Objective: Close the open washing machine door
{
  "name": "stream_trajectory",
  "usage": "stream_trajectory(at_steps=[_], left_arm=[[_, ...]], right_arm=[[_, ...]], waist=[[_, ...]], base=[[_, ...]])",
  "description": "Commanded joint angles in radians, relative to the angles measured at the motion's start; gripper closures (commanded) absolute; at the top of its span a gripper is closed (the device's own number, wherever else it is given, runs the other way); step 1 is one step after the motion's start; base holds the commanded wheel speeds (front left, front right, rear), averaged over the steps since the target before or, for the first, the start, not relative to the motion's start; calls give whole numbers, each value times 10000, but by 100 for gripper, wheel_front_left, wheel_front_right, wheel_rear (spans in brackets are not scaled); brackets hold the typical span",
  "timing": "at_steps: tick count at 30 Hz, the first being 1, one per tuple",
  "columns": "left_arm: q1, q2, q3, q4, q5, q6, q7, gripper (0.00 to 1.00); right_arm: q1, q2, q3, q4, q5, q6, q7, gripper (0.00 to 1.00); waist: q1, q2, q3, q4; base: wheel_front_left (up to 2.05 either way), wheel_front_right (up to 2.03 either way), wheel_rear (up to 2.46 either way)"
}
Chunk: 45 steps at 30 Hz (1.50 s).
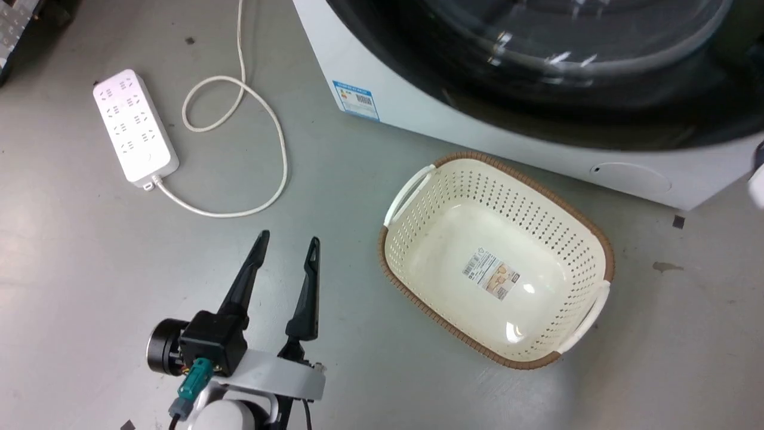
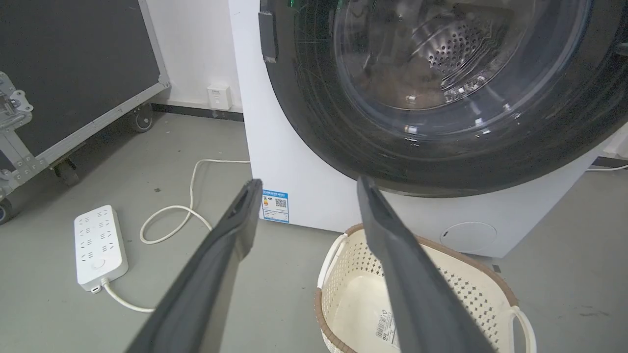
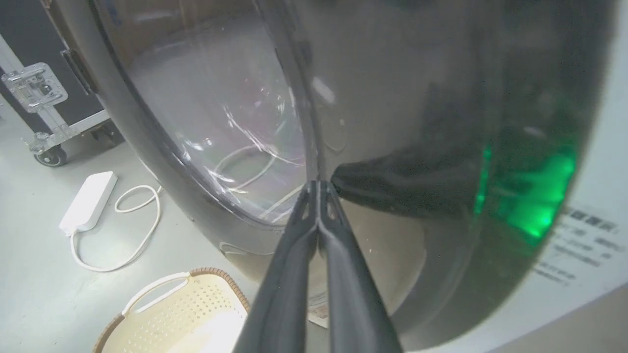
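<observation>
1. The washing machine door [image 2: 314, 122] lies against the white front of the washing machine [image 2: 314, 211] and looks flush.
2. The right gripper [image 3: 318, 184] has its fingers pressed together on nothing, tips at the door's glass.
3. The left gripper [image 1: 288, 239] hangs over the floor, fingers spread and empty, beside the cream laundry basket [image 1: 598, 239].

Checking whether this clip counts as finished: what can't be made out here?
Head view: washing machine door cut off by the top edge.
Left wrist view: door's right rim leaves the frame, so latching is unclear.
Right wrist view: glare hides whether the right gripper, jaws shut, touches the door.
</observation>
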State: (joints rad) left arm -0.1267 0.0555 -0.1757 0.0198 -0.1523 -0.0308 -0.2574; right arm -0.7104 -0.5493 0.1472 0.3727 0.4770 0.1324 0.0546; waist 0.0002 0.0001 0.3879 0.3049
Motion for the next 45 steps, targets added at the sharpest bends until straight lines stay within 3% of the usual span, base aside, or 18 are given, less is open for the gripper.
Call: stream_trajectory(at_steps=[1, 8, 13, 14, 15, 21, 28, 37, 45], left_arm=[[-151, -17, 42, -14, 37, -33, -43, 0], [-235, -45, 67, 1, 13, 1, -43, 0], [-34, -50, 253, 192, -23, -8, -43, 0], [24, -50, 302, 230, -11, -31, -43, 0], [82, -51, 359, 280, 7, -55, -43, 0], [565, -51, 739, 494, 11, -215, -43, 0], [1215, 33, 1023, 772, 123, -361, -43, 0], [1577, 92, 1157, 998, 185, -452, -43, 0], [1869, 64, 1167, 963, 219, -507, -43, 0]], right_arm=[[-349, -63, -152, 190, 53, -17, -2, 100], [-1285, 210, -562, 1194, -79, -17, -204, 100], [-519, 632, -42, 1242, -144, -17, -875, 100], [-289, 647, 117, 1126, -193, -17, -1011, 15], [-28, 659, 270, 1012, -277, -17, -1173, 0], [1691, 1029, 494, -26, -1033, -17, -2102, 0], [4061, 2288, -223, -1565, -2362, -17, -2436, 0], [6675, 4339, -1830, -3190, -3351, -17, -2245, 0], [7816, 4867, -2142, -3275, -4007, -17, -2302, 0]], waist=[[-2, -1, 44, 18], [-2, -1, 31, -23], [-2, -1, -812, -341], [-2, -1, -978, -411], [-2, -1, -1204, -490], [-2, -1, -2479, -1072], [-2, -1, -3682, -1771], [-2, -1, -4072, -2172], [-2, -1, -4103, -2267]], base=[[0, 0, 0], [0, 0, 0], [0, 0, 0], [0, 0, 0], [0, 0, 0], [0, 0, 0], [0, 0, 0], [0, 0, 0], [0, 0, 0]])
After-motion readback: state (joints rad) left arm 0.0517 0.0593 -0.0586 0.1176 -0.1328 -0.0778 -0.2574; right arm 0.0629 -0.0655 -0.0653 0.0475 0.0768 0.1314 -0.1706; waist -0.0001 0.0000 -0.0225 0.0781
